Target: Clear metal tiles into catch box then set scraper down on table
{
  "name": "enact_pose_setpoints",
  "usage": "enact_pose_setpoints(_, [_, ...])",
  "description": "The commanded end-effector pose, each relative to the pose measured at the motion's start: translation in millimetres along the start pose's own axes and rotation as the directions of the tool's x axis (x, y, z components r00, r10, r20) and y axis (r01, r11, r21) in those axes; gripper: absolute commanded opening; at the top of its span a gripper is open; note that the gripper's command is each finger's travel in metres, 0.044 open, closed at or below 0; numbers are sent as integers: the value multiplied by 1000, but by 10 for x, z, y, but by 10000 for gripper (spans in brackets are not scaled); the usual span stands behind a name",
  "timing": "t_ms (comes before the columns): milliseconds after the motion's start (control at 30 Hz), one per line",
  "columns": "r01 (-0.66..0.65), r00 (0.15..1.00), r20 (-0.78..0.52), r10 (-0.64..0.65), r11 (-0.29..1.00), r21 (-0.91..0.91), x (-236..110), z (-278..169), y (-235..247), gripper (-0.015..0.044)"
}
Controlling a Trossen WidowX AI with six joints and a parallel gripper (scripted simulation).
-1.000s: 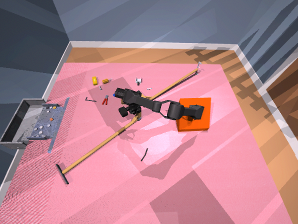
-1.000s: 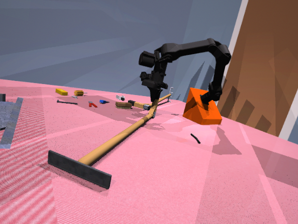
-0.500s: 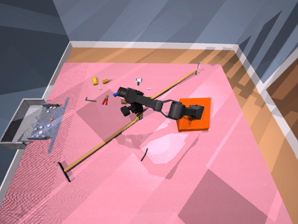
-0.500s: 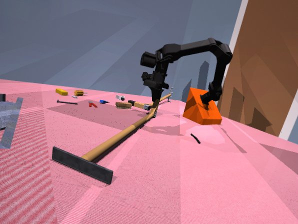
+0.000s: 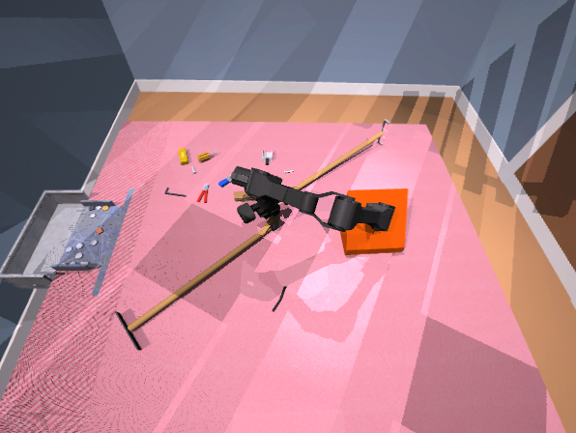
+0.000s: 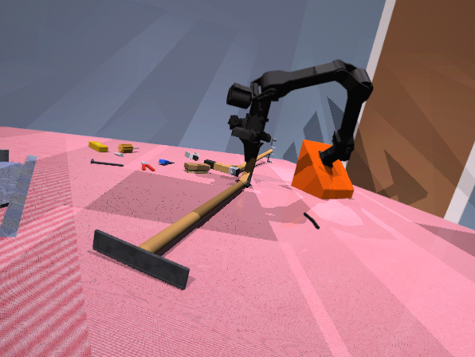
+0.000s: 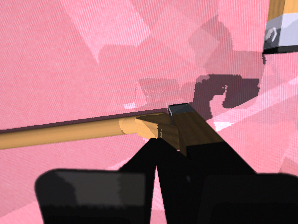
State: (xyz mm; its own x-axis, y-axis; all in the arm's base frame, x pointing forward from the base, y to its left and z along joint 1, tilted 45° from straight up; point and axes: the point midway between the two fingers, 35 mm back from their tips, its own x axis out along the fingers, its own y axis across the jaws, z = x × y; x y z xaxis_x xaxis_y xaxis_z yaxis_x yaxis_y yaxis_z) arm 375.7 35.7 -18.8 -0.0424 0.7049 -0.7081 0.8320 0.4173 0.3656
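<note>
The long scraper has a wooden handle [image 5: 193, 282] [image 6: 191, 219] [image 7: 60, 134] and a black blade [image 5: 128, 331] [image 6: 139, 259]. The blade rests on the pink table, to the right of the plate's near end. My gripper [image 5: 271, 223] [image 6: 249, 175] [image 7: 155, 143] points down and is shut on a wooden grip piece at the end of the handle, away from the blade. The steel bench plate [image 5: 108, 219] [image 6: 17, 195] lies at the far left, with several small tiles [image 5: 78, 247] on it. The grey catch box [image 5: 21, 277] adjoins it on the left.
The arm's orange base [image 5: 377, 242] [image 6: 323, 179] stands to the right. Small tools lie behind the gripper: a yellow block [image 5: 184, 156], red pliers [image 5: 201, 194], a blue item [image 5: 223, 183], a black hex key [image 5: 174, 192]. A short black stick [image 5: 278, 299] lies in front.
</note>
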Motion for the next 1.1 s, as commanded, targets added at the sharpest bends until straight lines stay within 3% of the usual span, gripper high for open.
enact_pose_setpoints(0, [22, 1000, -8, -22, 1000, 15, 48, -13, -137, 0])
enact_pose_setpoints(1067, [22, 1000, -10, -22, 1000, 15, 62, -53, -319, 0])
